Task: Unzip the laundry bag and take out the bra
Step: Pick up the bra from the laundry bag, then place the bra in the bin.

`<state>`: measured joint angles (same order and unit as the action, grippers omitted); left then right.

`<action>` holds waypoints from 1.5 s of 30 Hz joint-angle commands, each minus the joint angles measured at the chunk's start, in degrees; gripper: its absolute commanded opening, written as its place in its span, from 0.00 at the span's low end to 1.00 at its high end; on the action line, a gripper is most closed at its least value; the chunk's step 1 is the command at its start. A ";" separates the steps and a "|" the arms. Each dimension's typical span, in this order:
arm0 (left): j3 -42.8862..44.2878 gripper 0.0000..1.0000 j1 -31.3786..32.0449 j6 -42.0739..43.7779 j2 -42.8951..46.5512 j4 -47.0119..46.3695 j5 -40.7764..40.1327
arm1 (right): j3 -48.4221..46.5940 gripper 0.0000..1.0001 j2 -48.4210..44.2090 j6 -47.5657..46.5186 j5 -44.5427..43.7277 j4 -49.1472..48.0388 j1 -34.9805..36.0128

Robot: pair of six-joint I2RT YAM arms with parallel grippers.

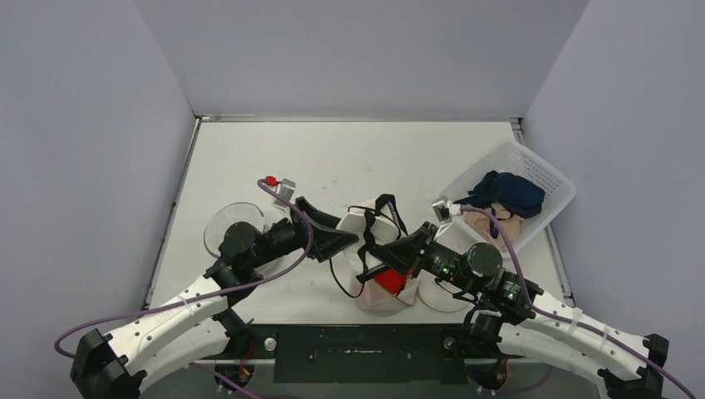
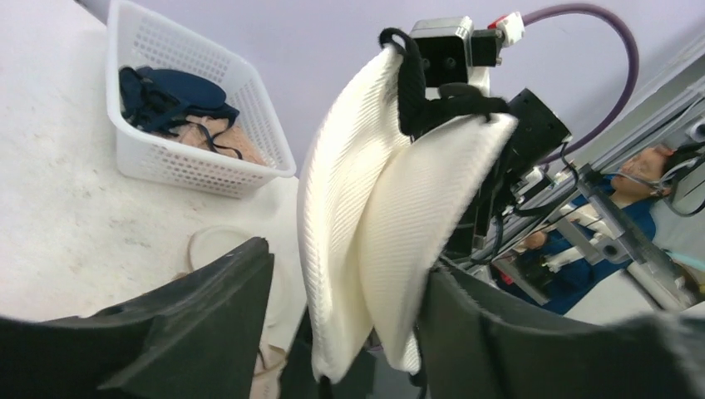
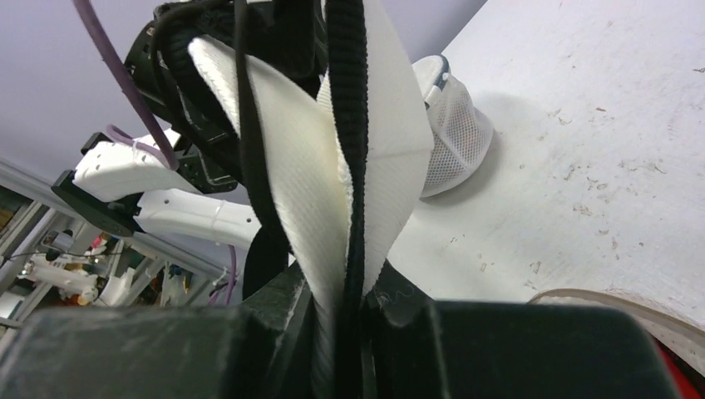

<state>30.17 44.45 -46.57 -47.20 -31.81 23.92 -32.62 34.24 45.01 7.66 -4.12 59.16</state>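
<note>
A white padded bra [image 1: 356, 226] with black straps hangs folded above the table between my two arms. My right gripper [image 1: 372, 259] is shut on its lower edge; in the right wrist view the cups and a black strap [image 3: 349, 100] are pinched between the jaws of the right gripper [image 3: 345, 287]. My left gripper [image 1: 339, 238] stands open, its two fingers on either side of the bra cups [image 2: 366, 216] of the left gripper [image 2: 349, 262]. Below the bra lies the opened laundry bag [image 1: 384, 298], something red inside it.
A white plastic basket [image 1: 536, 166] at the right holds navy and beige garments [image 1: 509, 193]. A round mesh dome [image 1: 235, 223] sits on the table by the left arm, also in the right wrist view [image 3: 456, 125]. A flat round piece [image 1: 445, 298] lies beside the bag.
</note>
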 commanded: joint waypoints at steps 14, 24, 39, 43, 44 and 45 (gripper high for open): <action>-1.62 0.96 -0.75 -1.85 17.23 22.70 -31.25 | -29.00 0.05 12.97 -19.70 -58.61 24.97 -1.81; -5.48 0.97 -0.85 -9.50 14.01 26.52 -27.76 | -32.73 0.05 26.98 -11.02 -23.92 21.29 -46.69; -12.51 1.00 -0.87 -13.65 12.64 22.59 -24.35 | -9.67 0.05 32.08 1.98 -8.42 1.37 -71.64; -14.08 1.00 -0.80 -14.14 11.03 20.39 -23.92 | -5.35 0.05 34.62 1.82 -2.53 -3.29 -73.23; -14.35 1.00 -0.82 -14.31 10.52 20.05 -23.92 | -4.45 0.05 35.53 2.10 -1.38 -4.69 -73.41; -14.46 1.00 -0.80 -14.41 10.06 19.70 -22.62 | -3.87 0.05 36.41 2.48 -0.14 -5.81 -73.55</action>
<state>16.58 43.79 -60.01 -35.66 -7.70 -0.97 -37.65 68.27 45.65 0.54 0.80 -13.45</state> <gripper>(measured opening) 0.997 0.128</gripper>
